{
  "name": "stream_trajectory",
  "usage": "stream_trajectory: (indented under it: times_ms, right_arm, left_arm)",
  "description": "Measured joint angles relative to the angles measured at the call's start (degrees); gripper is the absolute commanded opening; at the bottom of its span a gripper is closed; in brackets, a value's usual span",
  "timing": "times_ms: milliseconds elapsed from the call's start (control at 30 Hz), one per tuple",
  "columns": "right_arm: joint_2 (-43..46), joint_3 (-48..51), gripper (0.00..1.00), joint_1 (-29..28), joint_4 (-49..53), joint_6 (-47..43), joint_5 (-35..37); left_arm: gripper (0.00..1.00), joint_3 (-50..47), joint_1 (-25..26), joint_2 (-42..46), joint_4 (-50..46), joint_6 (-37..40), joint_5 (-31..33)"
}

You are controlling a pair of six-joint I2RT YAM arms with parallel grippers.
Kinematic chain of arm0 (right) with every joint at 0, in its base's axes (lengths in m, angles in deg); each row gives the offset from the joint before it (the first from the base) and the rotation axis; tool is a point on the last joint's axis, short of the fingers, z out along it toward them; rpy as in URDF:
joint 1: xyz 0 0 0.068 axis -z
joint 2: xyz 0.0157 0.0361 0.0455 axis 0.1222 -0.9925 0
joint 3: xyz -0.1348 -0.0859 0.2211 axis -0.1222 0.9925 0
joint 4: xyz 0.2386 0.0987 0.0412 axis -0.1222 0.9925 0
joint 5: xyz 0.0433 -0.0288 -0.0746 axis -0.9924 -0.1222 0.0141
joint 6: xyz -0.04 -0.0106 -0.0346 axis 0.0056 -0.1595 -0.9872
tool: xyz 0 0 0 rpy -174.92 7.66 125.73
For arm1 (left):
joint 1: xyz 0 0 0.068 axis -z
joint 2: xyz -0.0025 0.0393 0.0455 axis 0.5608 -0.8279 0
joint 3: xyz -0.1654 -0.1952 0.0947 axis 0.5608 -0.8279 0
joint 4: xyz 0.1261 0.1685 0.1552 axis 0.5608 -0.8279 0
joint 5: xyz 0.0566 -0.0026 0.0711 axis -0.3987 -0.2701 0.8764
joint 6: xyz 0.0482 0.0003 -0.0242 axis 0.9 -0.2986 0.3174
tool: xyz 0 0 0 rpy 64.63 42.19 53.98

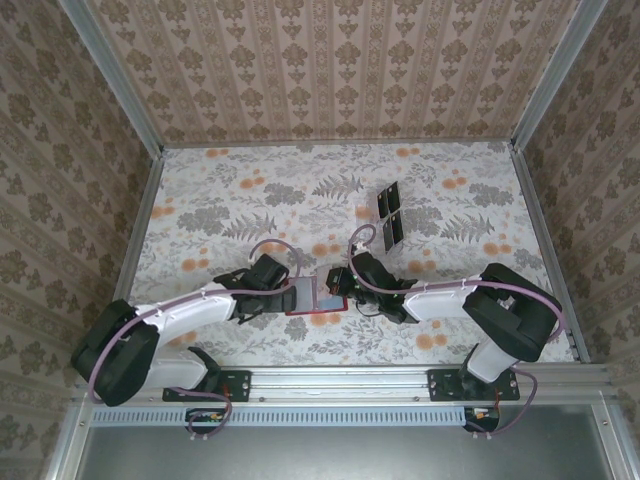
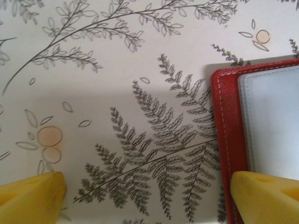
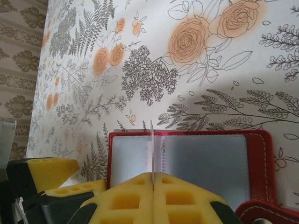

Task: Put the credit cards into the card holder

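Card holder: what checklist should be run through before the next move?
1. Card holder lies open, pale inside up: ok.
2. Right gripper shut on a thin card, seen edge-on: ok.
3. Card stands upright above the holder's inside: ok.
4. Card's tip lined up with a pocket: cannot tell.
5. Left gripper open, one finger at the holder's red edge: ok.
6. That finger pressing the holder down: cannot tell.

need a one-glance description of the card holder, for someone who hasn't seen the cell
On the floral table, look near the front edge, between the left gripper and right gripper. The card holder lies open and flat there. Its red border and pale grey inside set it apart from the dark credit cards further back.
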Motion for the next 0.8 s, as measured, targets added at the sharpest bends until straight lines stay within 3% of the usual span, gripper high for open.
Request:
stream_trajectory:
  times_ms: [267, 600, 800]
  right_arm:
    - [0.0, 0.0, 0.00, 0.0, -0.8, 0.0, 0.0]
    - [0.0, 1.8, 0.00, 0.1, -1.2, 0.0, 0.5]
    - [0.0, 2.6, 0.00, 0.1, -3.8, -0.1, 0.5]
  left_arm:
    - [1.00, 2.0, 0.2, 3.5, -1.0, 0.0, -0.3]
    - [1.00, 2.3, 1.3, -4.1, 1.9, 0.0, -1.3]
    - [1.00, 2.3, 1.3, -4.2, 2.0, -0.9, -0.5]
